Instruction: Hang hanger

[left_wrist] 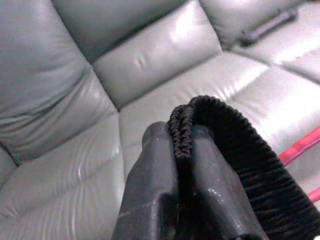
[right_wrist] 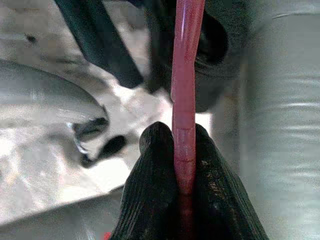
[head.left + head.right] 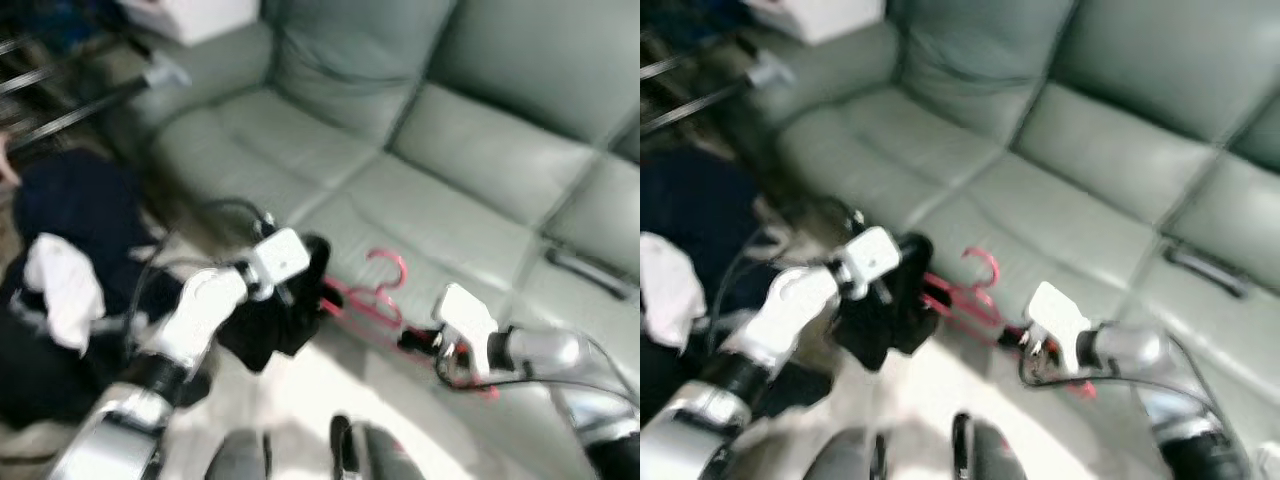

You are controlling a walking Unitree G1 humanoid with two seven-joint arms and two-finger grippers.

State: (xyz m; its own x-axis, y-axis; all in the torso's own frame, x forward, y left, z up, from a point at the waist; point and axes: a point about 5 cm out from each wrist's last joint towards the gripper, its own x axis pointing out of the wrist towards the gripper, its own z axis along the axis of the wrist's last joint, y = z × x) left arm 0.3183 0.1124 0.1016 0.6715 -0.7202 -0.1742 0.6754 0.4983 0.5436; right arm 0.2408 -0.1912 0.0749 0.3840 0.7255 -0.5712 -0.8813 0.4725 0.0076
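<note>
A pink plastic hanger [image 3: 375, 295] is held above the front of the grey-green sofa [image 3: 450, 150], its hook pointing up. My right gripper [image 2: 184, 150] is shut on the hanger's pink bar [image 2: 185, 75]. A black ribbed garment [image 3: 285, 310] hangs from my left gripper. My left gripper [image 1: 182, 145] is shut on the garment's elastic hem [image 1: 225, 130]; its white wrist block [image 3: 280, 255] sits just left of the cloth.
A dark pile of clothes with a white piece [image 3: 65, 285] lies at the left. A metal rack [image 3: 60, 90] and a white box [image 3: 195, 15] stand at the back left. A dark flat object [image 3: 585, 270] lies on the sofa seat at right.
</note>
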